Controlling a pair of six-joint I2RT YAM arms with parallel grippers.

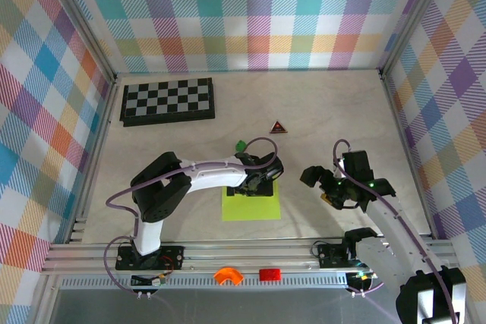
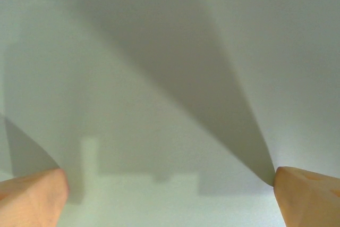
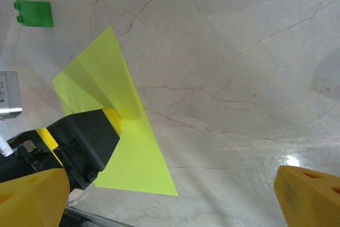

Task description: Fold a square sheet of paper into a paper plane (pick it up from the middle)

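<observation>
The lime yellow-green sheet of paper (image 1: 250,206) lies on the table in front of the left arm. My left gripper (image 1: 260,185) is down on its far part, open, with its orange fingertips (image 2: 37,195) wide apart. The paper (image 2: 159,78) spreads pale between them, and a shadow slants across it to the right fingertip. In the right wrist view the paper (image 3: 127,152) lies flat under the left gripper's black finger (image 3: 87,142). My right gripper (image 1: 328,187) hovers open to the right of the sheet with nothing between its fingertips (image 3: 311,192).
A small green block (image 1: 240,145) sits just beyond the sheet, and it also shows in the right wrist view (image 3: 34,13). A red triangle (image 1: 279,127) and a chessboard (image 1: 168,101) lie farther back. Orange (image 1: 227,275) and red (image 1: 269,274) pieces rest on the front rail.
</observation>
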